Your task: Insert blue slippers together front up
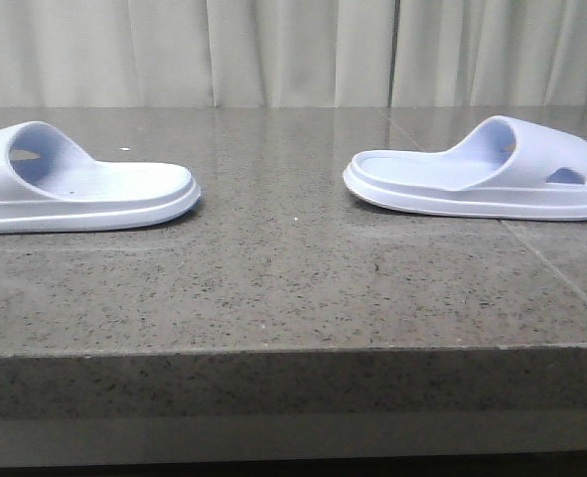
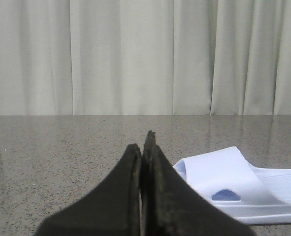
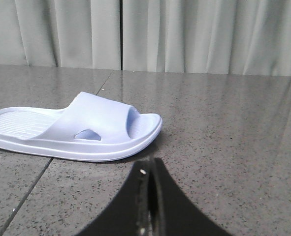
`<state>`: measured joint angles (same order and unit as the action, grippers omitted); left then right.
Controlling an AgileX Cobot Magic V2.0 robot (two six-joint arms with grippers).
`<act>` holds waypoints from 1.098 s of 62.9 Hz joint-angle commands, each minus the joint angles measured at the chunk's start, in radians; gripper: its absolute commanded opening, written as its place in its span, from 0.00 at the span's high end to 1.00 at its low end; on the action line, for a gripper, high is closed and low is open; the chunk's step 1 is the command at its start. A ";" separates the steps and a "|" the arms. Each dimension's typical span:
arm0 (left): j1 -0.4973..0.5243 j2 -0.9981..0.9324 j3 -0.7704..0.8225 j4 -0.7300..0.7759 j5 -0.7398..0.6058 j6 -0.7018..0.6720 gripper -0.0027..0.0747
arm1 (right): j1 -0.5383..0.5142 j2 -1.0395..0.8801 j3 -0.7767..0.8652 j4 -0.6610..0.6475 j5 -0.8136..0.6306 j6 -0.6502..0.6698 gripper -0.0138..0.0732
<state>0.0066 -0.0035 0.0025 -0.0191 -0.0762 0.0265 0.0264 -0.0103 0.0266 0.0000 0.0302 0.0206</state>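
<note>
2 blue slippers lay sole-down, well apart on the grey stone table (image 1: 293,298), left slipper (image 1: 79,184) and right slipper (image 1: 487,171) with heels facing inward, left gripper (image 2: 144,147) jaws pressed together, empty, right gripper (image 3: 149,172) likewise closed on nothing

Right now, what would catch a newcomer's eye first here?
Two pale blue slippers lie flat and far apart on the grey stone table: the left slipper at the left edge, the right slipper on the right, heels facing each other. Both grippers, left gripper and right gripper, are shut and empty.
</note>
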 commanded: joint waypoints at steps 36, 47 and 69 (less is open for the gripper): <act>-0.007 0.165 -0.501 -0.044 0.299 -0.006 0.99 | 0.002 0.157 -0.446 0.050 0.151 -0.004 0.92; -0.007 0.353 -0.665 -0.044 0.521 -0.006 0.99 | 0.002 0.298 -0.576 0.044 0.205 -0.004 0.92; -0.007 0.603 -0.708 -0.044 0.589 -0.006 0.99 | 0.002 0.518 -0.603 0.044 0.315 -0.004 0.92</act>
<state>0.0066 0.5603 -0.6704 -0.0627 0.5806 0.0265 0.0264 0.4666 -0.5408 0.0549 0.3992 0.0206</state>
